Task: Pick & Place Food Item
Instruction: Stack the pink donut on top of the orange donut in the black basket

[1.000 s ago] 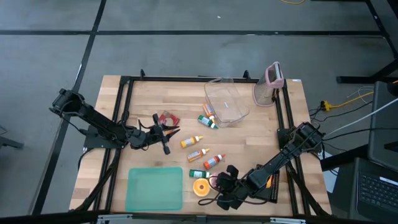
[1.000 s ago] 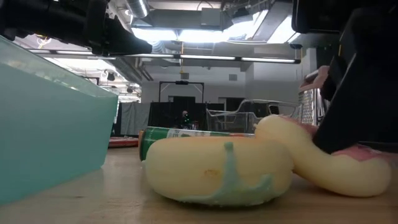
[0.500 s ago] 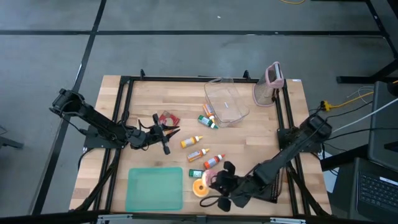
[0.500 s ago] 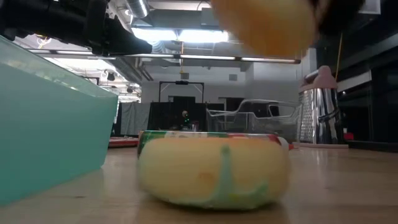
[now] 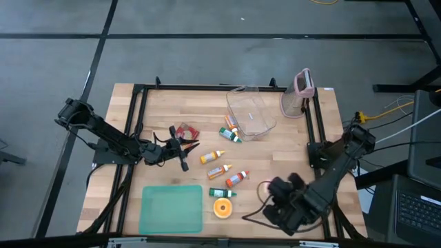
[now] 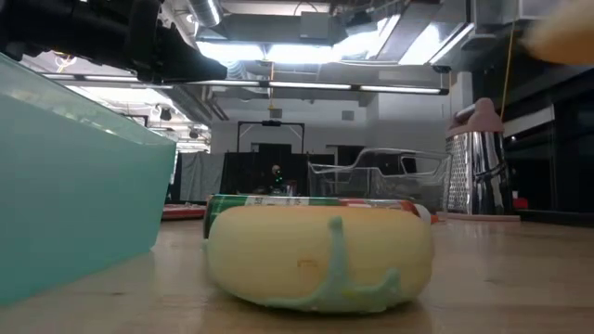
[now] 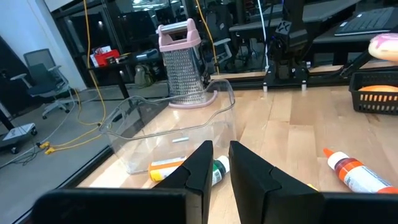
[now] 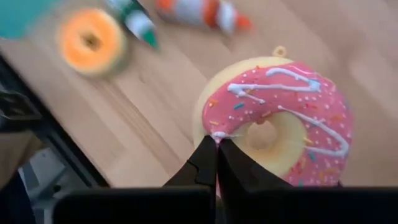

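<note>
A pink-frosted donut point(image 8: 280, 124) with white icing lines and sprinkles hangs above the table's near right part, with my right gripper point(image 8: 216, 155) shut on it. The high view shows that gripper point(image 5: 273, 190) right of an orange donut point(image 5: 222, 207) that lies flat on the wood. The low view catches the held donut point(image 6: 561, 37) as a pale blur at the upper right. My left gripper point(image 7: 221, 163) waits at the table's left, pointing level, a narrow gap between its fingers and nothing in it. My right gripper pinches the pink donut's outer rim point(image 8: 214, 134) between its two fingers. They come steeply from above. The donut is lifted clear of the table and its frosted face shows in the wrist view.
A teal tray point(image 5: 171, 209) lies at the near left. Several small bottles point(image 5: 220, 169) are strewn over the middle. At the far right stand a clear tub point(image 5: 251, 114) and a pink-topped grater point(image 5: 303, 86). A red item point(image 5: 185, 131) lies by my left gripper.
My right gripper has risen from beside the orange donut and gone toward the table's right edge, tipping steeply downward and rolling. The pink donut, which lay against the table, is now lifted clear. The orange donut has stayed put.
</note>
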Tool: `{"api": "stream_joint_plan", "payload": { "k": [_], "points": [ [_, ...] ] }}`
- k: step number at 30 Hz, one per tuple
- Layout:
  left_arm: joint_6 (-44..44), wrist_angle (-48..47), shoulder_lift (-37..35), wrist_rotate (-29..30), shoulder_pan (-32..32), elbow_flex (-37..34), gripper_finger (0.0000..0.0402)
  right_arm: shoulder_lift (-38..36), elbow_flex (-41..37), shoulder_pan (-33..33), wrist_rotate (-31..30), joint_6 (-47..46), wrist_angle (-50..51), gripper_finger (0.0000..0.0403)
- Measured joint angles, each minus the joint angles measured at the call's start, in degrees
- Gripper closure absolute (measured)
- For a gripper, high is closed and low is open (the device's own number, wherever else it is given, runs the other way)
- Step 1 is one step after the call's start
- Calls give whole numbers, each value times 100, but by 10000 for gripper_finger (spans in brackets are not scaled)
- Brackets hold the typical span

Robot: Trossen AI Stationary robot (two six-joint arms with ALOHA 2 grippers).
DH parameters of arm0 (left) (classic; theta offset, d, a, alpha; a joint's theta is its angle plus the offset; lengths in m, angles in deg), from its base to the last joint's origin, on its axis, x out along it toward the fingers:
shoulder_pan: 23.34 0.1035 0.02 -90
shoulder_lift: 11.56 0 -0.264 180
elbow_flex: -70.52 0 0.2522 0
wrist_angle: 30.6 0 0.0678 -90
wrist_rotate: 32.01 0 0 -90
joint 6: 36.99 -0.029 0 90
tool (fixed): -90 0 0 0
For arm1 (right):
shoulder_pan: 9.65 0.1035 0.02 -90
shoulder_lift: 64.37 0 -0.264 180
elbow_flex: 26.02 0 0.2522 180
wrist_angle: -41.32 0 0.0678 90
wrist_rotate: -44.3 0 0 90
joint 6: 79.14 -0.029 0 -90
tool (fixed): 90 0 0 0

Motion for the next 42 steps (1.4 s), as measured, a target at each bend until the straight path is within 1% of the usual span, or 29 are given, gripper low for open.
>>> {"api": "stream_joint_plan", "payload": {
  "k": [2, 8, 13, 23, 28, 38, 42],
  "points": [
    [0, 0, 0, 0, 0, 0, 352, 4, 0, 164, 279, -533, 210, 403],
    [0, 0, 0, -2, -2, 0, 356, 34, -10, 802, 272, -1984, 252, 403],
    [0, 0, 0, -21, 0, 0, 357, 44, -334, 1187, 249, -2922, 169, 403],
    [0, 2, 2, -24, 0, 0, 357, 48, -1332, 1251, 253, -2952, -787, 403],
    [0, 2, 1, -24, -2, 0, 356, 48, -1753, 1268, 502, -2979, -989, 403],
    [4, 2, 0, -24, 0, 0, 358, 48, -2007, 1387, 554, -2962, -1148, 403],
    [10, 2, 0, -24, -2, 0, 357, 48, -2090, 1408, 404, -2975, -1318, 403]
  ]
}}
